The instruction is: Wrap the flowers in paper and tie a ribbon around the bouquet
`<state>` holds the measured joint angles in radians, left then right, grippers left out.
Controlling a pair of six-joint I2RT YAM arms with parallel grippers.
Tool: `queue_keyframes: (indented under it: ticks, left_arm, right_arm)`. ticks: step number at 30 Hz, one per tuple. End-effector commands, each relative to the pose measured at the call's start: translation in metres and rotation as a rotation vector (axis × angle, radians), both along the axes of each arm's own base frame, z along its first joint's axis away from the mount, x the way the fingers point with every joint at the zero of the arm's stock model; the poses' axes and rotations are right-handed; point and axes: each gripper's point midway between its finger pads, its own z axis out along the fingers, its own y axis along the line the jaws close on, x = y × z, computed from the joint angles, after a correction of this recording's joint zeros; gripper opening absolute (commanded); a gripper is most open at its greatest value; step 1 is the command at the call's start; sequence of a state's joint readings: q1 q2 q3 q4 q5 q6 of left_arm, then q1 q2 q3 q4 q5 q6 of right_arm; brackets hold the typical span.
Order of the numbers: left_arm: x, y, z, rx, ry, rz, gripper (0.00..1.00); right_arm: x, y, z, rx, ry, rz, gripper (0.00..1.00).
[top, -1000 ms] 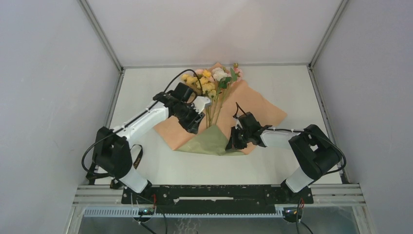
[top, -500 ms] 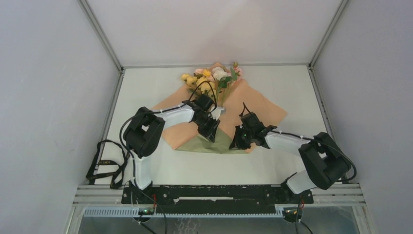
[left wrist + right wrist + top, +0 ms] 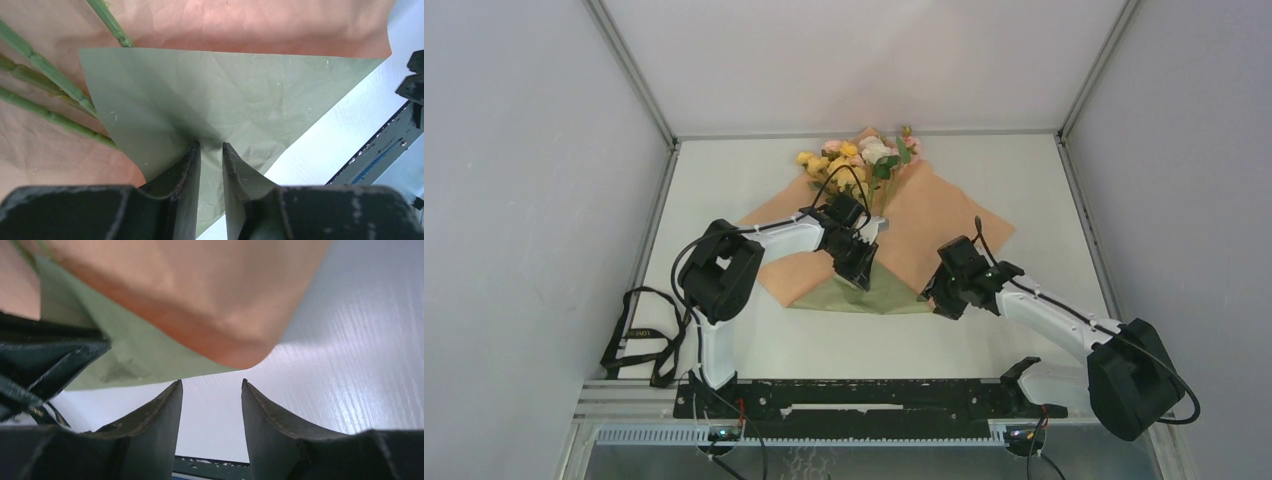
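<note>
Take the paper [image 3: 944, 215] as the landmark: spread peach side up on the desk [image 3: 724, 180], near corner folded over into an olive flap [image 3: 879, 295]. Find the flowers [image 3: 864, 160] along its middle, heads at the far corner, stems [image 3: 45, 67] running down under the flap. Read the left end effector [image 3: 210, 146] as closed to a narrow slit on the flap's middle, creases converging at its tips, most likely pinching paper with stem ends beneath. Read the right end effector [image 3: 212, 385] as parted and empty, low over bare desk just off the paper's near-right edge. For the wrap, use the left pinch as a firm anchor, slide the right jaws under the raised peach edge, take one layer only, then lift and carry it across the stems without dragging the heads. Avoid pulling against the anchor, for fear of tearing or slipping. Cannot confirm stems inside the left grip, covered as it is by the flap. Cannot see part of the paper's left half beneath the left arm [image 3: 774, 235]. Probably the ribbon [image 3: 629, 335]: a black loop well off the paper's near-left, lettering too small to read.
</note>
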<state>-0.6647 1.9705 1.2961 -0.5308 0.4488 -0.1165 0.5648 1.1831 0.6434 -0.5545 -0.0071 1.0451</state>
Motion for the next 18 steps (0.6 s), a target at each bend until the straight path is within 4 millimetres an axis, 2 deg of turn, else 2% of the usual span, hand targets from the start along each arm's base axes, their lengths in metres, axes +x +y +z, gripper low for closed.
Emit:
queue_keyframes:
  ticks: [1, 8, 11, 15, 18]
  left_arm:
    - [-0.004, -0.005, -0.004, -0.021, 0.016, 0.007, 0.27]
    - [-0.004, -0.008, -0.002, -0.03, 0.012, 0.004, 0.28]
    - [-0.005, -0.008, -0.004, -0.026, 0.015, 0.005, 0.28]
    - [-0.003, -0.008, -0.004, -0.022, 0.009, 0.007, 0.28]
    - [-0.002, -0.007, -0.003, -0.019, 0.001, 0.008, 0.28]
  right_arm:
    - [-0.002, -0.01, -0.014, -0.011, 0.093, -0.226, 0.57]
    - [0.003, 0.003, -0.027, 0.024, 0.141, -0.262, 0.58]
    - [0.0, 0.001, -0.038, -0.005, 0.176, -0.255, 0.57]
    - [-0.007, -0.001, -0.049, -0.018, 0.234, -0.216, 0.5]
    - [-0.006, -0.006, -0.051, -0.033, 0.232, -0.201, 0.38]
